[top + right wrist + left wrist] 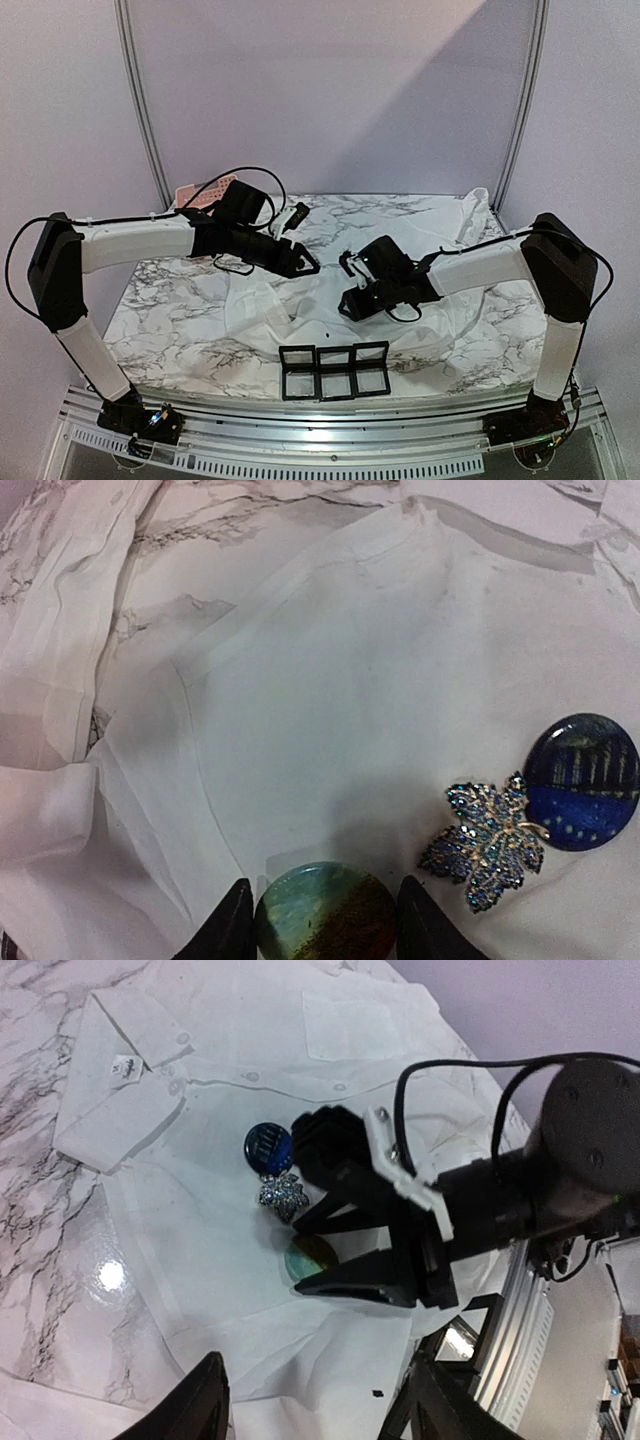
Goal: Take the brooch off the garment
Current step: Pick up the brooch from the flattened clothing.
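Observation:
The white garment point(330, 700) lies spread on the marble table, collar point(120, 1080) to the far left in the left wrist view. Three brooches sit on its front: a round green-brown brooch point(325, 915), a blue jewelled leaf brooch point(487, 842) and a round dark-blue brooch point(582, 780). My right gripper point(320, 922) is down on the fabric. Its two black fingers press against both sides of the green-brown brooch point(308, 1256). My left gripper point(320, 1410) hovers open above the shirt's lower part point(300, 1360), with nothing between its fingers.
A black tray point(335, 370) with three square compartments stands at the table's near edge. A pink basket point(200, 193) shows behind the left arm at the back left. Part of the garment point(475, 215) bunches up at the back right corner.

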Controlling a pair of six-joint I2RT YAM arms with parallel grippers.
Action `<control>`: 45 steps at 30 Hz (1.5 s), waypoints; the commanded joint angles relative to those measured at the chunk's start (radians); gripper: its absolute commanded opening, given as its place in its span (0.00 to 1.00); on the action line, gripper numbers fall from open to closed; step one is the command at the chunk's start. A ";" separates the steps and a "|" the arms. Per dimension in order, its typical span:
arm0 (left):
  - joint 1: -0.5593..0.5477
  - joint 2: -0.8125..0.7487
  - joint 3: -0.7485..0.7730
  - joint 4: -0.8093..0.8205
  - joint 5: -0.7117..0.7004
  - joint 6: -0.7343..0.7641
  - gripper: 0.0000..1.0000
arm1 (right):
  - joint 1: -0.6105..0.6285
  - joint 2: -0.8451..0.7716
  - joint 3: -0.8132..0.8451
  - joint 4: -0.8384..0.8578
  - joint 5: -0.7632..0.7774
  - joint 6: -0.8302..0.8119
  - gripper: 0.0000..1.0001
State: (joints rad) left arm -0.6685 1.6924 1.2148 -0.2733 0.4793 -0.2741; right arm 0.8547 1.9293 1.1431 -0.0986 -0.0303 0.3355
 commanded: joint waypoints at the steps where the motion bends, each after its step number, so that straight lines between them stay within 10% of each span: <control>1: 0.012 -0.030 -0.022 0.035 0.034 0.005 0.62 | -0.084 -0.074 -0.081 0.123 -0.234 0.076 0.36; 25: -0.023 0.017 -0.101 0.185 0.161 0.089 0.61 | -0.202 -0.072 -0.157 0.353 -0.765 0.150 0.34; 34: -0.066 -0.089 -0.361 0.591 0.077 0.216 0.58 | -0.221 -0.058 -0.156 0.352 -0.908 0.130 0.34; 45: -0.171 -0.043 -0.361 0.710 -0.036 0.343 0.53 | -0.225 -0.070 -0.146 0.278 -1.005 0.045 0.34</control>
State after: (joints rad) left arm -0.7952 1.6348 0.8497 0.3637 0.4950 -0.0174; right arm 0.6353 1.8698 0.9985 0.2222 -0.9760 0.4274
